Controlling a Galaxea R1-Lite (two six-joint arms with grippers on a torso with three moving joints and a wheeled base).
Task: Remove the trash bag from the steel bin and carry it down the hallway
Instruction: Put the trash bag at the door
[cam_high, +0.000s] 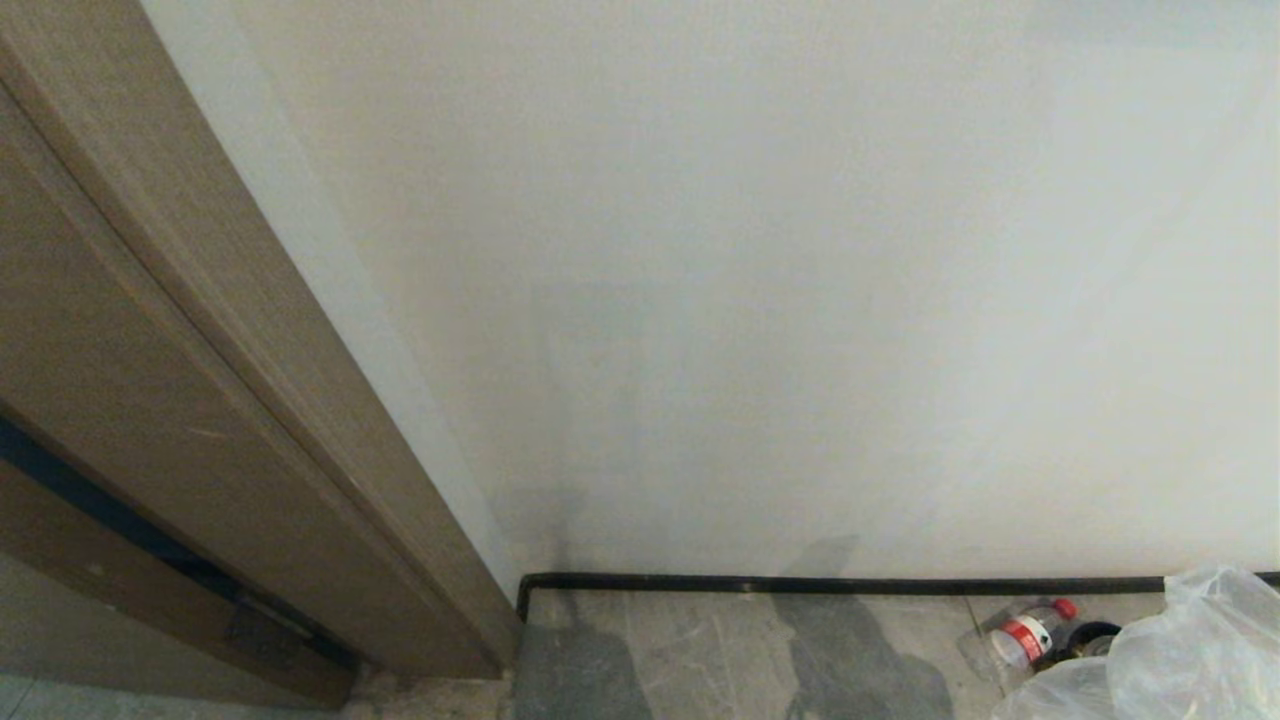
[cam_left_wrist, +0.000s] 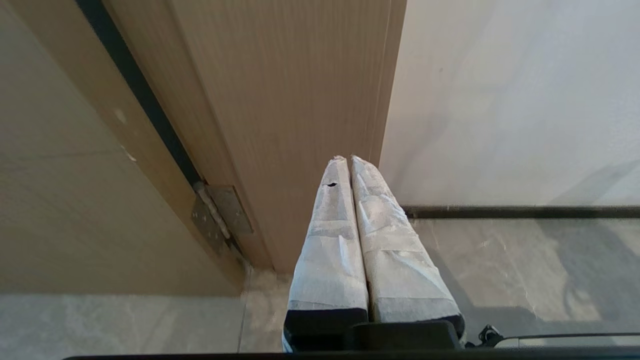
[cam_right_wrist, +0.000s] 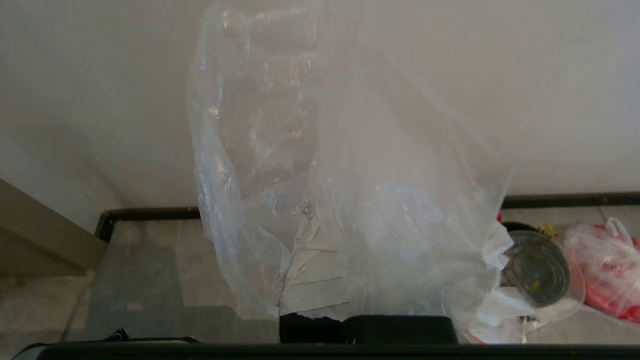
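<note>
The right tool (cam_right_wrist: 320, 220) is closed tight on the thin see-through plastic trash bag (cam_right_wrist: 350, 165), which hangs over the grey marbled floor (cam_right_wrist: 165, 270). The left tool (cam_left_wrist: 348, 162) is closed, holding nothing.

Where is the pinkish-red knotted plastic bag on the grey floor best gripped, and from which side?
Probably at the pale knotted loop on top of the pinkish-red knotted plastic bag, coming from above: the loop stands free of the slumped soft body, so a pincer could close around it.
</note>
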